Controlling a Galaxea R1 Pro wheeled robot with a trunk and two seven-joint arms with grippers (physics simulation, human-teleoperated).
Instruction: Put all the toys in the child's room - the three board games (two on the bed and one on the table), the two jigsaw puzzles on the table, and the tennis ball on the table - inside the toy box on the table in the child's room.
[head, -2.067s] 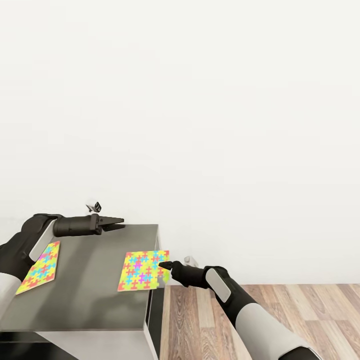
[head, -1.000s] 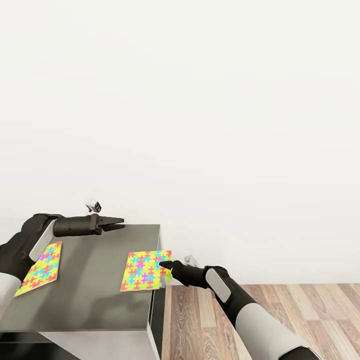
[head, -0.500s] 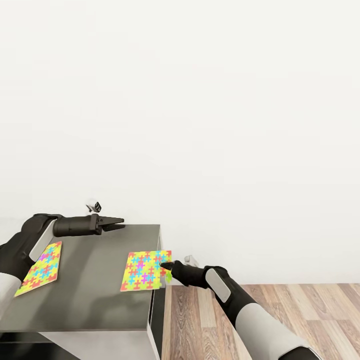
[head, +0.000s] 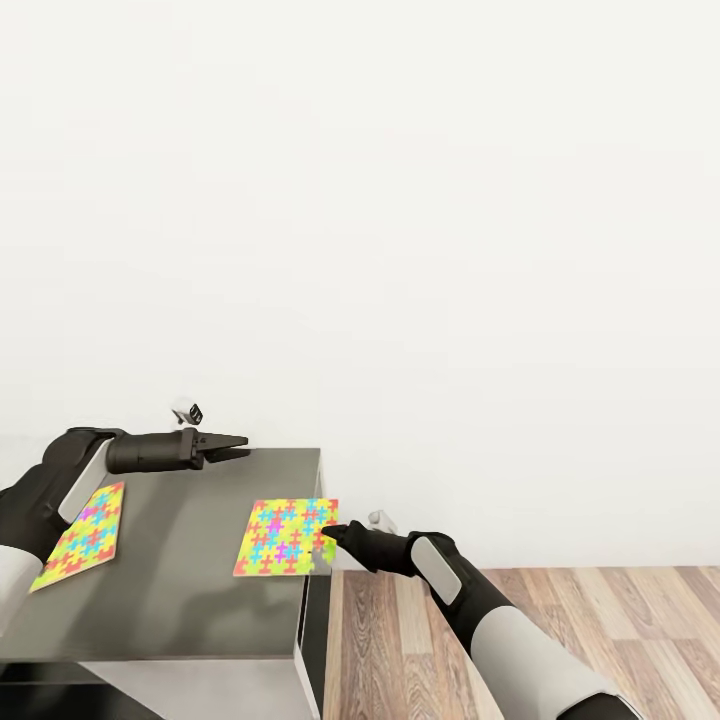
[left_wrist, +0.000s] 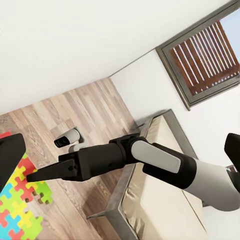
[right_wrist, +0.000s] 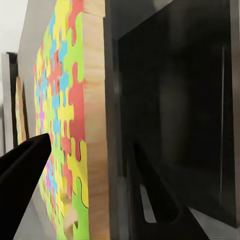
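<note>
Two jigsaw puzzles lie on the dark grey table. One jigsaw puzzle is at the left, under my left forearm. The other jigsaw puzzle sits at the table's right edge. My right gripper is open and straddles that puzzle's edge, one finger over its face and the other beside its wooden rim with a gap. My left gripper hangs open above the table's far edge, holding nothing. The toy box, board games and tennis ball are out of view.
The table backs onto a white wall, with my left wrist camera in front of it. Wood-plank floor lies to the right, with my right wrist camera above it. The bed and a grey-framed window lie beyond my right arm.
The right-hand puzzle has slid slightly left on the table, and its green corner still sticks out under my right finger. Both arms have barely moved.
</note>
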